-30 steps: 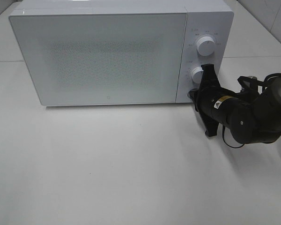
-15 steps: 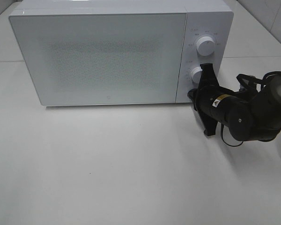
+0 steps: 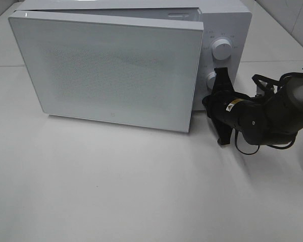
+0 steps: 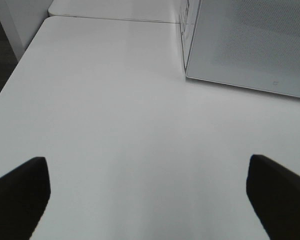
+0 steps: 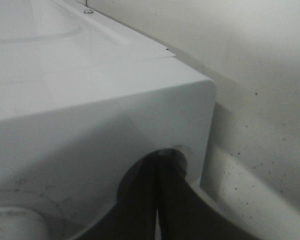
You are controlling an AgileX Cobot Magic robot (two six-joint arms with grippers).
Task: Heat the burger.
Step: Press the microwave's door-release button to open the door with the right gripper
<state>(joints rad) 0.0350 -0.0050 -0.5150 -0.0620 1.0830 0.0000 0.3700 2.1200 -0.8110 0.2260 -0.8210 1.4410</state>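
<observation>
At three o'clock in the high view, pressing with the right gripper (image 3: 209,102) into the bottom corner of the white microwave oven's (image 3: 227,20) control panel, just below the lower dial (image 3: 210,79). Seen from the right wrist as two dark fingers (image 5: 135,215) drawn tight together, nothing between them, nosed into a round recess (image 5: 180,152) in the panel. Most likely pinched that way to make one blunt poker for the door release. Result readable at twelve o'clock: door (image 3: 106,70) ajar, hinge side at nine, free edge at three swung out toward the camera, a gap showing along the top. Out of the high view, off toward the oven's hinge side, hovering with the left gripper (image 4: 150,195) spread wide and empty above the white table (image 4: 115,100), probably held clear of the door's swing and ready to take hold. No sign of the burger in any view; cavity hidden behind the speckled door, so impossible to say whether inside or elsewhere. As for writing: tiny legends ringing the upper dial (image 3: 221,48) and the lower one, too small to read; a small mark (image 3: 114,117) at six o'clock on the door, not legible; a yellow label (image 3: 236,105) on the black arm (image 3: 272,121), print unreadable.
</observation>
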